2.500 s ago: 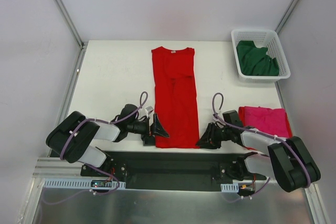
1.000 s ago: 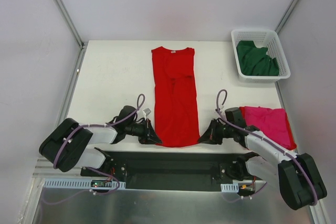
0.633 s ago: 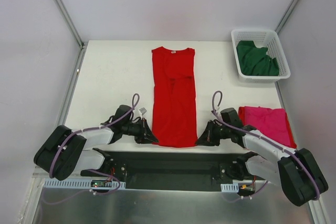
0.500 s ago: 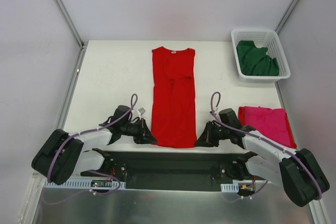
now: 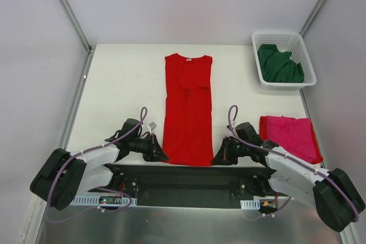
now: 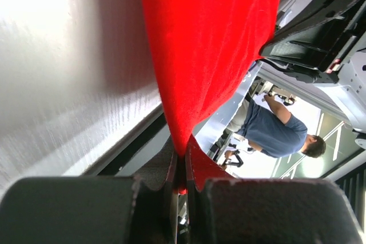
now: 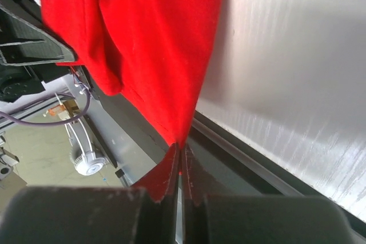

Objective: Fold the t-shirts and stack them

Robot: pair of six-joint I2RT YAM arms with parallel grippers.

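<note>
Top external view: within the last moments both arms had sunk low along the white table's (image 5: 123, 90) near edge. The left gripper (image 5: 159, 155) and right gripper (image 5: 216, 159) now pinched the near hem corners of the long bright red cotton t-shirt (image 5: 187, 107), which lay lengthwise mid-table. It looked ready for folding toward the collar. The table was bare to the left, and the folded magenta-pink t-shirt (image 5: 289, 135) crowded the right arm.

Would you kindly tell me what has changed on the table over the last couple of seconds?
Both pairs of jaws took hold of the red t-shirt by its near corners and drew its hem toward the near edge. The pink t-shirt, green t-shirt and basket stayed put.
</note>
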